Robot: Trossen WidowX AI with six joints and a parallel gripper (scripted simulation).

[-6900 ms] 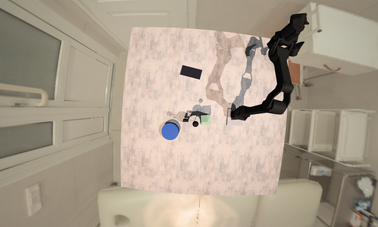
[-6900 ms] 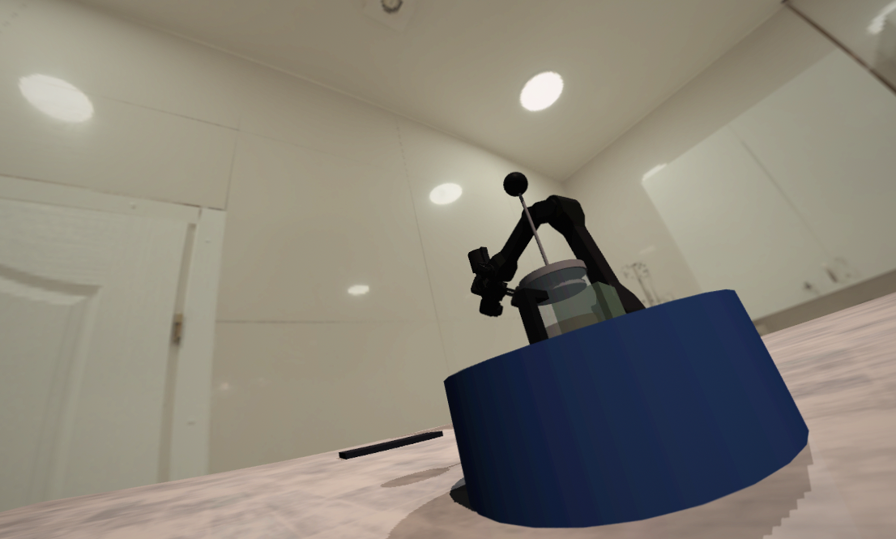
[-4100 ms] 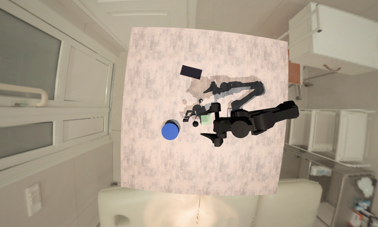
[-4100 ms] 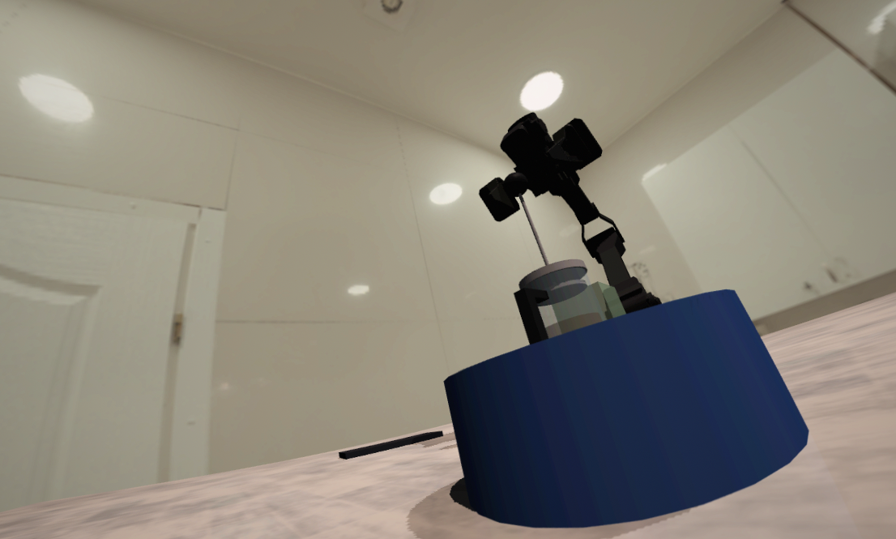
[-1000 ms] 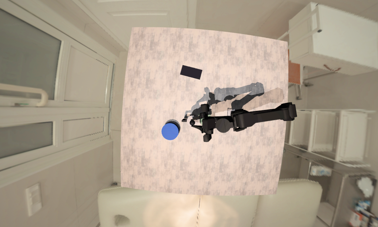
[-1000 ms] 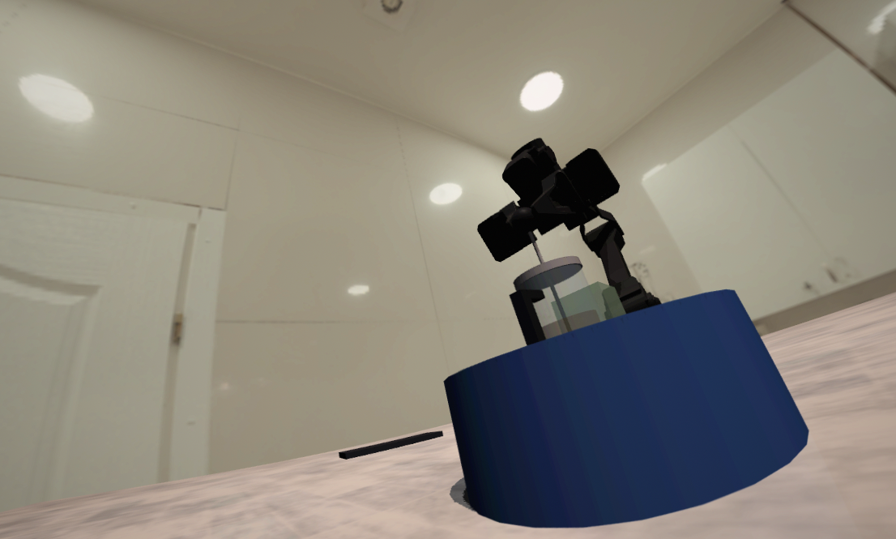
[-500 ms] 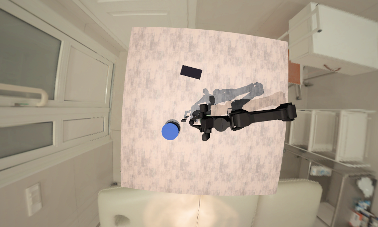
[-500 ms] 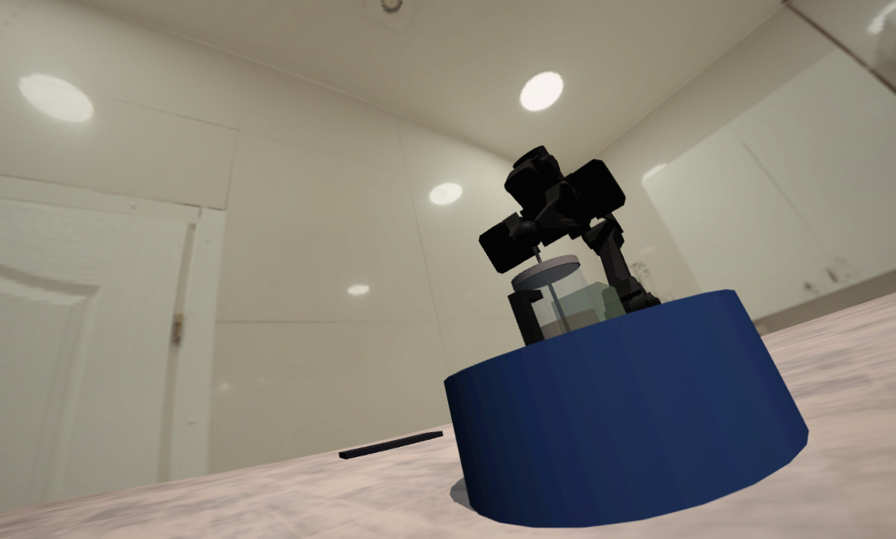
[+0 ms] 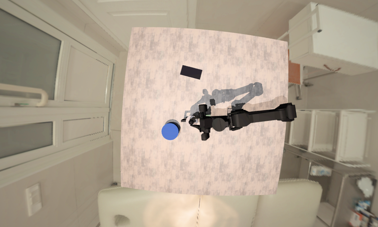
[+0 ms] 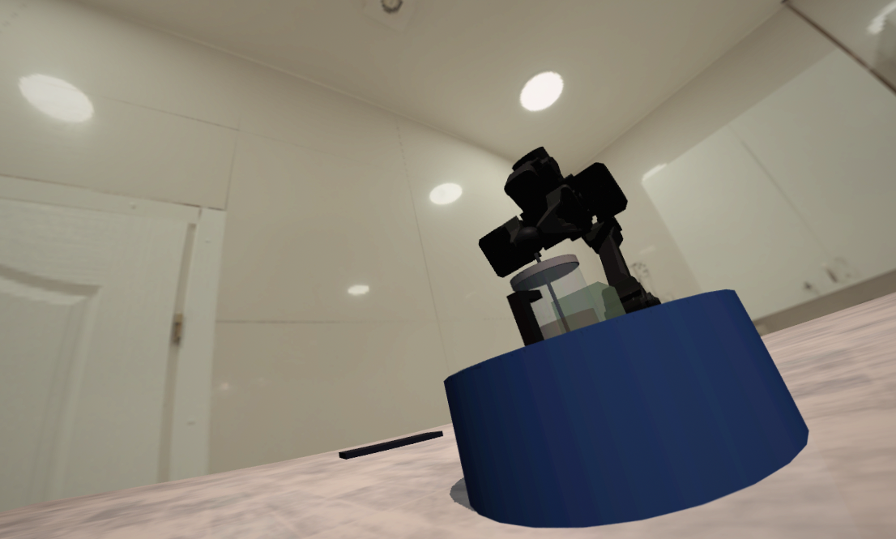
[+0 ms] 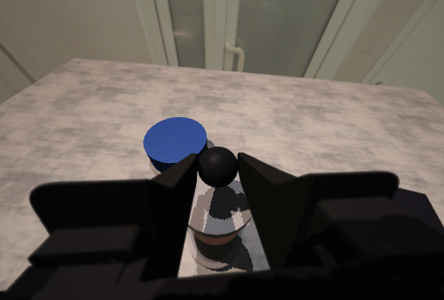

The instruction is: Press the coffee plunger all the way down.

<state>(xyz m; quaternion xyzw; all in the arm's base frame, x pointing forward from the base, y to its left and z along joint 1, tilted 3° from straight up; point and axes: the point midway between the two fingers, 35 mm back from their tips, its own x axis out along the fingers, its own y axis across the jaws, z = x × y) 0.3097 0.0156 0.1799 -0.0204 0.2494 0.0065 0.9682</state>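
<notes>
Plunger knob [image 11: 217, 166], black ball, sits low, just above the grey lid [image 10: 545, 271] of the coffee press [image 10: 555, 301]. Press upright on the table [image 9: 156, 163], near its middle. My gripper [image 11: 217, 159] is clamped on the knob, one finger [image 11: 179, 182] each side. Blue cylinder [image 9: 170, 131] just beside the press. Flat dark block [image 9: 191, 72] well apart.

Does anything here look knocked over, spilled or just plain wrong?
Nothing stands out. The press stands upright, with the pincer shut on its knob. The blue tub sits apart beside it, and no spill shows.
</notes>
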